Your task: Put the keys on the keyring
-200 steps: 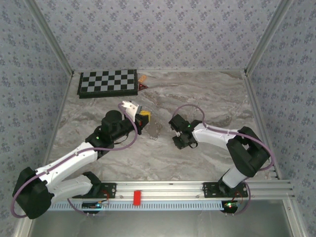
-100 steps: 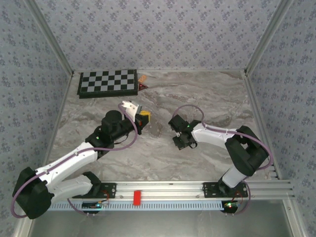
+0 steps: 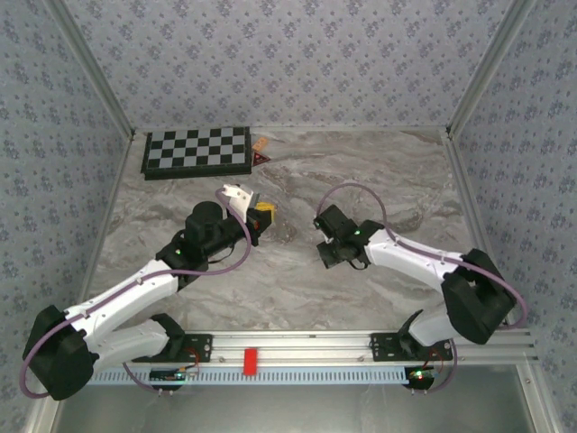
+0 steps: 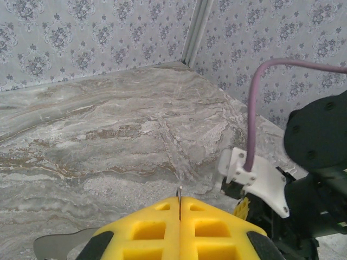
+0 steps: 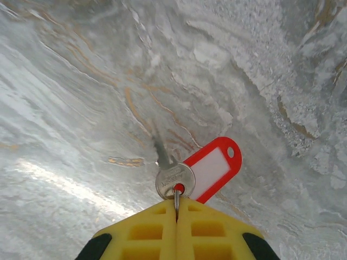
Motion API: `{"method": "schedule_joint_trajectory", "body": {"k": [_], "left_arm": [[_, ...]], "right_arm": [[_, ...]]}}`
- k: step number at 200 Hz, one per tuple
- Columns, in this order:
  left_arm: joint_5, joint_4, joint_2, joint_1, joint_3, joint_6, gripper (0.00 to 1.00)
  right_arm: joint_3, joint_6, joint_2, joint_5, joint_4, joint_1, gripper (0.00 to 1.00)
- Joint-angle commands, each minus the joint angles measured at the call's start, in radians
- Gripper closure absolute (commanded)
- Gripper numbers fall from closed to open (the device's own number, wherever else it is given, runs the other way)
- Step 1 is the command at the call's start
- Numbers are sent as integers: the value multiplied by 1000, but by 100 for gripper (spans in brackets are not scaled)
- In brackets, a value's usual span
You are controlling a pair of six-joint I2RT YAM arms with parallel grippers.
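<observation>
We see soft, even light, faint shadows; glare streaks the tabletop [image 5: 59,181]; the key [image 5: 169,176] has a blurred blade.
</observation>
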Motion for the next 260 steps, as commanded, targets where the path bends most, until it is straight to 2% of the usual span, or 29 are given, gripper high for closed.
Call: {"method": "schedule_joint_trajectory", "body": {"k": [1,95,152,165,184,200,260], "left_arm": [[-9,31,-19,-8,16,9,100],[-6,30,-24,-12,16,6,100],[-4,31,-17,-13,19,6,100],[-3,31,-17,-13,20,6,100],[-4,28,-20,-13,18,7,100],[-4,29,-22,-13,19,7,100],[-9,30,-26,-13,16,7,100]], "right_arm": [[-27,-17,-24,-36,30,-2,100],[-21,113,137,-75,27,44,100],[-4,124,185,-79,24,58,99],[5,120,190,-87,11,58,95],[17,116,172,-96,-10,57,82],[35,109,145,-97,-30,53,78],[97,59,119,-108,-99,10,75]]}}
